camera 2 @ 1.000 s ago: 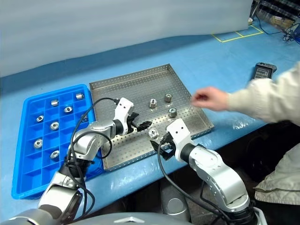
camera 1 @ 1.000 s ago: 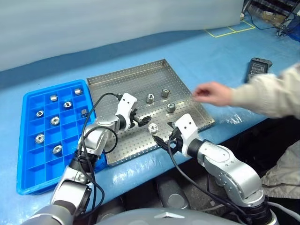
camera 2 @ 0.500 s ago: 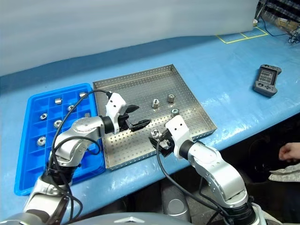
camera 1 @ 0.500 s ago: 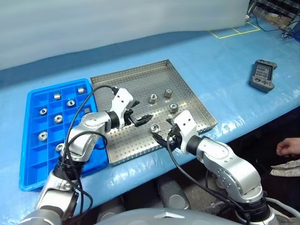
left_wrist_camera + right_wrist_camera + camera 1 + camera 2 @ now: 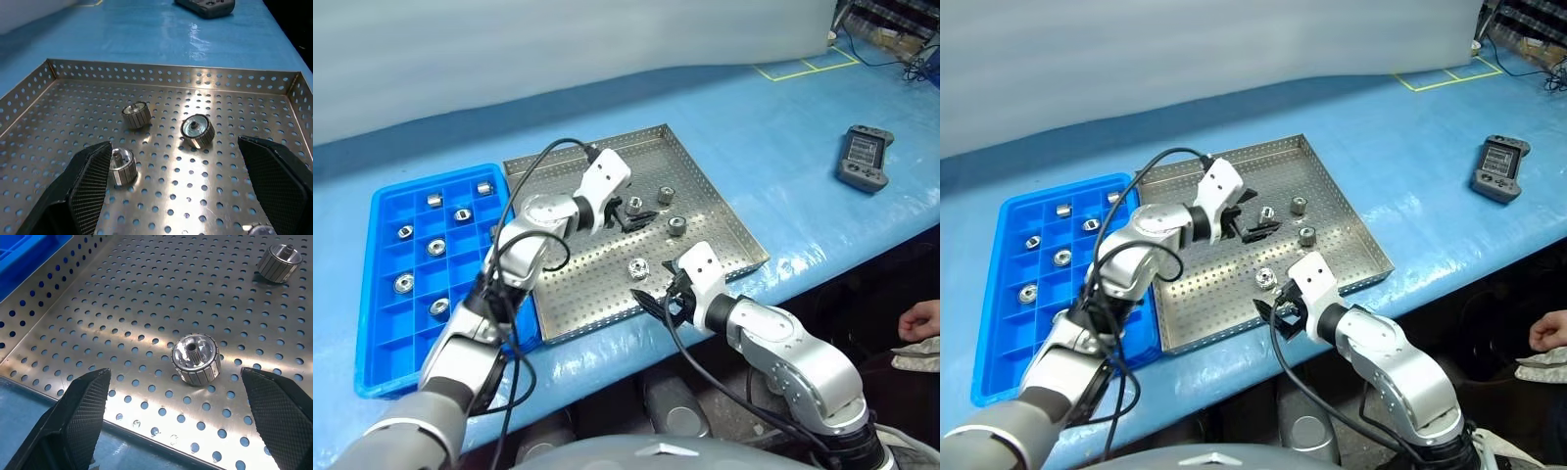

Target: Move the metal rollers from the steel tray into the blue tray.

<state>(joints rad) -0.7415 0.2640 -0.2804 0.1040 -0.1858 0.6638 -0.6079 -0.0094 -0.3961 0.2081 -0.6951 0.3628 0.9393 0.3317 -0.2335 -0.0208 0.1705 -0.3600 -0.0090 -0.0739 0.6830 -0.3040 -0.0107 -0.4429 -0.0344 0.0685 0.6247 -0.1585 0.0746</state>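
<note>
Right wrist view: we see our right claw (image 5: 183, 421) spread wide and empty, low over the near edge of the steel tray (image 5: 146, 308); one roller (image 5: 195, 359) stands on end just ahead, between the lines of its two fingers, untouched.
Nearest roller, from the head: that roller (image 5: 637, 266) sits just beyond our right claw (image 5: 666, 297), near the tray's front rim.
Change, left arm: a second ago our left claw (image 5: 625, 215) hung low by the nearest roller; now it has risen and reached farther over the tray, toward the far group, fingers wide and holding nothing.
Change, person: the hand that reached over the tray's right side is gone; a hand (image 5: 922, 319) now rests off the counter's near right edge.
Meaning: we judge that no roller is in transit; the left arm seems to be picking a new target.
Left wrist view: three rollers lie ahead of our open left claw, one (image 5: 121, 166) close by a finger, two (image 5: 197, 131) farther on.
Blue tray: the blue tray (image 5: 372, 323) lies left of the steel tray, touching it, with rollers already in several cells.
Remaining: four rollers still in the steel tray.
</note>
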